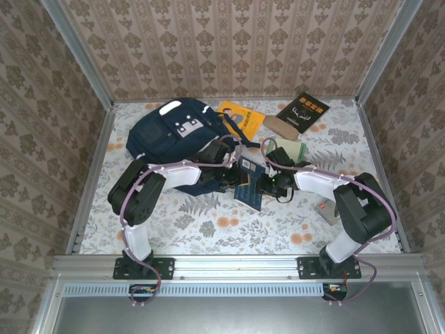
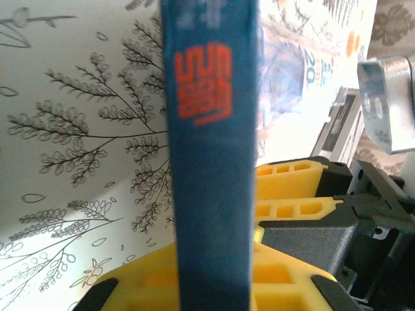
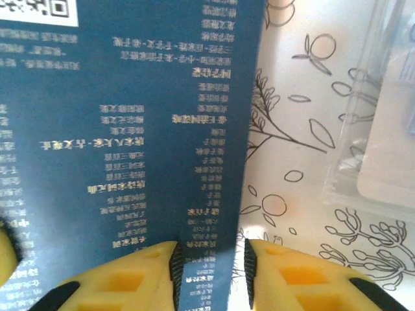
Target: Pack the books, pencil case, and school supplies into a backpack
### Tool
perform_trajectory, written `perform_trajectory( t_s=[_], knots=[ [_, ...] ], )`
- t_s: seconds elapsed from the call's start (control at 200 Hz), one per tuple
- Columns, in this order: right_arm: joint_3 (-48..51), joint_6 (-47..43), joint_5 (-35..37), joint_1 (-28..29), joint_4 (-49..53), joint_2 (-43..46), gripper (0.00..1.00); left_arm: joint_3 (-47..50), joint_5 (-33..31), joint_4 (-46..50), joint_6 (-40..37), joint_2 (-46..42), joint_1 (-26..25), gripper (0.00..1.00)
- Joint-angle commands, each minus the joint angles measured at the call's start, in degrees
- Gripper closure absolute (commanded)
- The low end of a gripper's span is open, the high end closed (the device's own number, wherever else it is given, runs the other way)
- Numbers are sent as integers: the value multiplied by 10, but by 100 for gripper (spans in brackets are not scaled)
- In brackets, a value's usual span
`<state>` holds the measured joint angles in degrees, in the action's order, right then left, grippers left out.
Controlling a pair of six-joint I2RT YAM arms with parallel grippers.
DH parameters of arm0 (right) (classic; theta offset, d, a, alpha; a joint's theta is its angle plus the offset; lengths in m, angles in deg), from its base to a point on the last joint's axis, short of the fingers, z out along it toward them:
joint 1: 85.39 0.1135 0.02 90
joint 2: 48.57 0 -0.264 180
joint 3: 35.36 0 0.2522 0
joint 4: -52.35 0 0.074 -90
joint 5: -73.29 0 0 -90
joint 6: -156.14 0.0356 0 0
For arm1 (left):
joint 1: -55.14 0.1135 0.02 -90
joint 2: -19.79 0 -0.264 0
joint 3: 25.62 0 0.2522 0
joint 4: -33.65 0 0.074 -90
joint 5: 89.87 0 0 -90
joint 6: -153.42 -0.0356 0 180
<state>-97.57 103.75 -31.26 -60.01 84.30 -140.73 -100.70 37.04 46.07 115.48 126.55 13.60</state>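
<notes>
The dark navy book (image 1: 248, 191) is held tilted, back cover up, between my two grippers. My left gripper (image 1: 235, 179) is shut on it, and the spine (image 2: 211, 162) shows between the yellow jaws (image 2: 211, 285). My right gripper (image 3: 211, 272) is open; its pads straddle a corner of the back cover (image 3: 130, 129), with a slit of table showing beside the right pad. The navy backpack (image 1: 170, 132) lies behind at the left. The yellow-orange book (image 1: 240, 115), black book (image 1: 304, 111), tan oval case (image 1: 278, 126) and pale green box (image 1: 293, 149) lie at the back.
A clear light-blue pack (image 3: 382, 129) lies on the floral cloth just right of the navy book. A small grey and red object (image 1: 325, 209) sits by the right arm's elbow. Metal rails and patterned walls close in the table on three sides.
</notes>
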Motion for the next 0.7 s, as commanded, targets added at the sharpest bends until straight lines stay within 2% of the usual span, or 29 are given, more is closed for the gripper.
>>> perform_trajectory(
  t_s=[0.0, 0.085, 0.21, 0.345, 0.51, 0.695],
  knots=[
    [-11, -2, -31, -12, 1, 32, 59, -22, 18, -2, -6, -37, 10, 100],
    [-3, 10, -68, -30, -24, 55, 50, -30, 27, -9, -5, -52, 21, 100],
    [30, 63, -159, -72, -125, 86, 36, -54, 50, -15, -3, -66, 37, 100],
    [56, 121, -241, -112, -241, 102, 28, -64, 78, -41, 20, -73, 50, 100],
    [65, 204, -337, -143, -391, 75, 27, -75, 101, -67, 44, -83, 58, 100],
    [63, 255, -390, -154, -485, 49, 31, -77, 131, -108, 73, -83, 62, 100]
  ],
)
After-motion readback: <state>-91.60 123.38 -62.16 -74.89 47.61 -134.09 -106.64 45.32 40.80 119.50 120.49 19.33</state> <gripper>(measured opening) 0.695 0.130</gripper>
